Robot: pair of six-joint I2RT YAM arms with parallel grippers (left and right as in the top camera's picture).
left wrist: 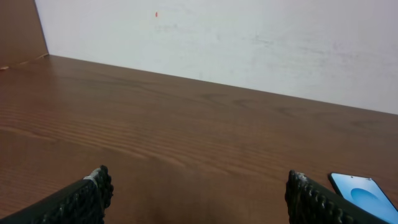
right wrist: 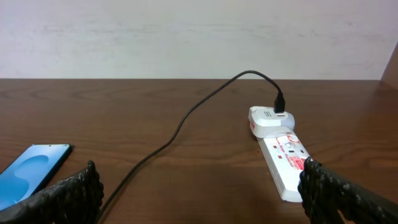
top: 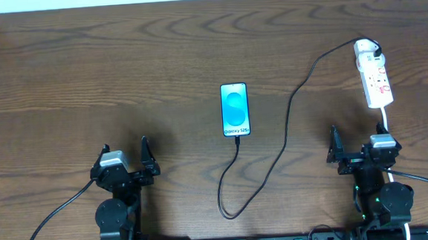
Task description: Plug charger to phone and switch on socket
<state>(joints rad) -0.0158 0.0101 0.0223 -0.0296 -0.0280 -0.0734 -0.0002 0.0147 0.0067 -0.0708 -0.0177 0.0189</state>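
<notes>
The phone (top: 235,109) lies flat mid-table with its cyan screen lit; it also shows in the left wrist view (left wrist: 364,190) and the right wrist view (right wrist: 31,171). The black charger cable (top: 285,134) runs from a white adapter on the socket (top: 374,77) in a loop, and its tip sits at the phone's near edge (top: 237,142). The white socket strip also shows in the right wrist view (right wrist: 283,155). My left gripper (top: 126,170) is open and empty at the front left. My right gripper (top: 357,154) is open and empty at the front right, just short of the socket.
The strip's white cord (top: 387,117) runs down toward the right arm. A pale wall (left wrist: 217,43) stands behind the table's far edge. A wooden side panel (left wrist: 18,31) shows at the far left.
</notes>
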